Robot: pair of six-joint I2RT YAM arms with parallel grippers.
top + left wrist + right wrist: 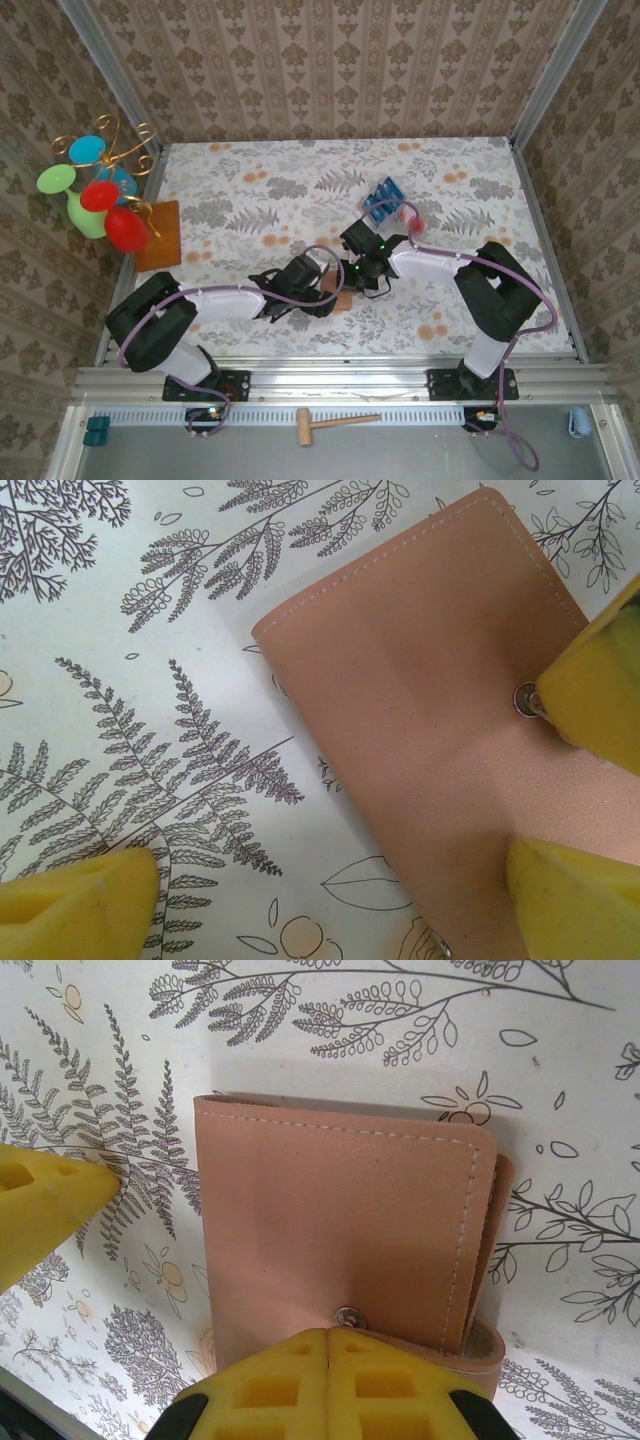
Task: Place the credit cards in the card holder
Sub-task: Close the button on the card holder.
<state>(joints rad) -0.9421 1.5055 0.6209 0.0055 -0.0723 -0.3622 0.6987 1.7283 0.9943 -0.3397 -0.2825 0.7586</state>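
Note:
The card holder (pixel 342 299) is a pinkish-tan leather wallet lying folded on the floral tablecloth near the front middle, between both grippers. My left gripper (pixel 330 865) is open, straddling the card holder's (pixel 430 710) lower-left edge, with its right finger (pixel 575 900) over the leather. My right gripper (pixel 330 1335) is shut with nothing between its pads, its tips touching the card holder (pixel 330 1210) at the metal snap (pixel 347 1314). The blue credit cards (pixel 383 197) stand in a clear tray at the back right, away from both grippers (pixel 318 285) (pixel 362 272).
A red round object lies beside the clear tray. An orange-brown mat (pixel 160 235) and a wire stand with coloured cups (pixel 100 185) sit at the left edge. A wooden mallet (pixel 335 422) lies below the table's front rail.

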